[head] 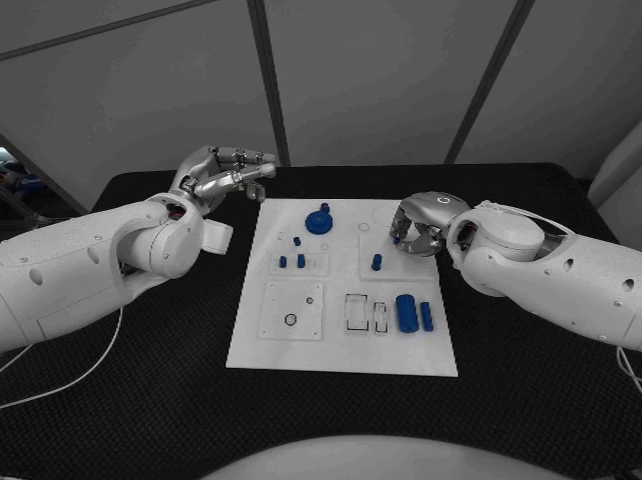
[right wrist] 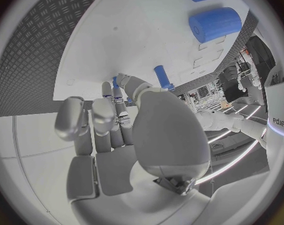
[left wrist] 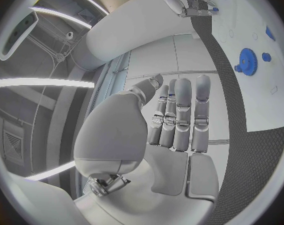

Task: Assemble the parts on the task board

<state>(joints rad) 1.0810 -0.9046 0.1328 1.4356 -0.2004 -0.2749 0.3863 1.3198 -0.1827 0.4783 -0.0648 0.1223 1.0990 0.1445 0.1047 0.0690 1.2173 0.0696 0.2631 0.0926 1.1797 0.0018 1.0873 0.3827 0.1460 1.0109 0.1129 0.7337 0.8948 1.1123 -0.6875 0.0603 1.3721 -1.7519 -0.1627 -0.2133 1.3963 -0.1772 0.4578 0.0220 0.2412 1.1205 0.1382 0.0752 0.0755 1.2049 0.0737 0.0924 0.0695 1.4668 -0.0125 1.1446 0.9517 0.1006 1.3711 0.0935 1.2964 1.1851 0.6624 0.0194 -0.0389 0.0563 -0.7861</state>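
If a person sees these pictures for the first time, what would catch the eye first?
First, the white task board in the middle of the black table, with small blue parts on it; the blue gear near its far edge stands out. Next, the two silver hands: the left hand is raised beyond the board's far left corner, and the right hand is at the board's right edge.

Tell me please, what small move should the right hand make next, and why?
Probably a short reach toward the small blue peg standing on the task board. The right hand hovers at the board's right edge close to it, with a small blue part between its fingertips, while the left hand is raised off the board.
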